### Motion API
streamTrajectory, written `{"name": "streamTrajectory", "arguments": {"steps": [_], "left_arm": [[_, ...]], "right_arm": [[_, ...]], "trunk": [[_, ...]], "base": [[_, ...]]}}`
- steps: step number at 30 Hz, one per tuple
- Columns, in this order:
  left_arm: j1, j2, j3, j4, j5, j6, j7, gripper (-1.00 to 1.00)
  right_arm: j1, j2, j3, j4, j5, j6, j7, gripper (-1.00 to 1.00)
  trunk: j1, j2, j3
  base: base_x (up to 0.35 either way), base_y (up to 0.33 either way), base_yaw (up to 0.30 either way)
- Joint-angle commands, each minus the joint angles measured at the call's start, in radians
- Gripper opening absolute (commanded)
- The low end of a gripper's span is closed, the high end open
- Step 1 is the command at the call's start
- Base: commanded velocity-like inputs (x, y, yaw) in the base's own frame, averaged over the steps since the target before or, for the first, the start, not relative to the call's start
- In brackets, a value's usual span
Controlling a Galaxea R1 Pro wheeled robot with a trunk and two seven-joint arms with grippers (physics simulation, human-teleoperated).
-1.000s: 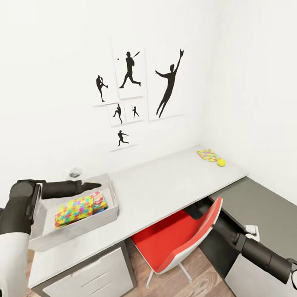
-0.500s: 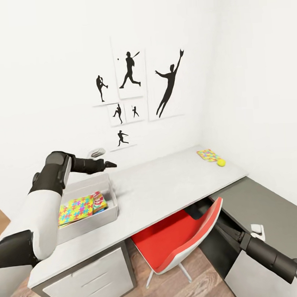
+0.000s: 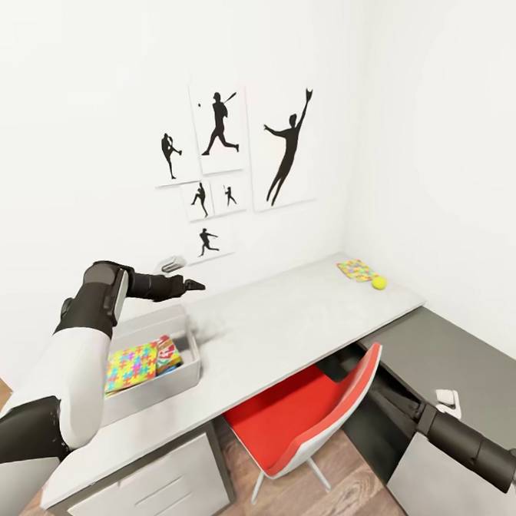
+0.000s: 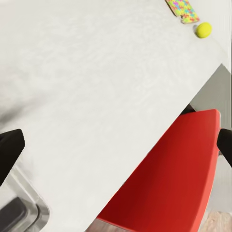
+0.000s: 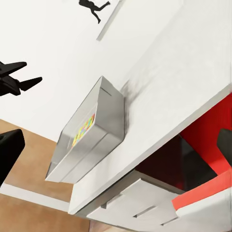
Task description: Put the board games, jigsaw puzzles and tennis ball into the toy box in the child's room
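Note:
The light grey toy box (image 3: 187, 368) stands at the table's (image 3: 293, 325) left end, with a jigsaw puzzle (image 3: 132, 366) and a red-covered board game (image 3: 168, 355) lying inside it. My left gripper (image 3: 187, 284) hovers open and empty above the table just behind the box's far right corner. Its wrist view looks along the table to a second jigsaw puzzle (image 4: 182, 9) and the tennis ball (image 4: 203, 30) at the far right end, also seen as puzzle (image 3: 356, 269) and ball (image 3: 379, 282). My right gripper (image 5: 116, 147) is open and empty, low beside the chair, facing the toy box (image 5: 92, 137).
A red chair (image 3: 315, 408) is tucked under the table's middle. A white drawer unit (image 3: 151, 489) sits below the toy box. A lower dark-grey-topped cabinet (image 3: 465, 359) fills the right corner. My right arm (image 3: 463, 444) reaches in behind the chair. Sports prints (image 3: 227, 152) hang on the wall.
My left arm has lifted from over the toy box and now reaches out above the table behind it, empty. The head view has shifted slightly. The right arm has barely moved.

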Motion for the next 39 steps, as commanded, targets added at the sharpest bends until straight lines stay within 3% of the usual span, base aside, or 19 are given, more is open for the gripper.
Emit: {"name": "streamTrajectory", "arguments": {"steps": [1,17,24,39], "left_arm": [[-0.001,-0.001,0.003,-0.001,-0.01,0.005,-0.01,1.0],[-0.001,-0.001,0.001,-0.001,-0.01,0.003,-0.009,1.0],[-0.001,-0.001,0.0,-0.001,-0.01,0.003,-0.009,1.0],[-0.001,-0.001,-0.002,-0.001,-0.01,0.003,-0.01,1.0]], "right_arm": [[-0.001,0.0,-0.001,0.0,-0.004,0.006,0.001,1.0],[-0.001,0.0,-0.001,0.001,-0.004,0.006,0.001,1.0],[-0.002,0.0,-0.005,0.0,-0.003,0.006,0.001,1.0],[-0.002,0.001,-0.005,0.0,-0.002,0.005,-0.004,1.0]], "trunk": [[0.001,-0.002,-0.001],[0.001,-0.002,0.017],[0.001,-0.002,0.019],[0.001,-0.002,0.019]], "base": [[0.085,-0.05,-0.175],[0.216,-0.123,-0.185],[0.239,-0.028,-0.035],[0.053,-0.129,-0.001]]}}
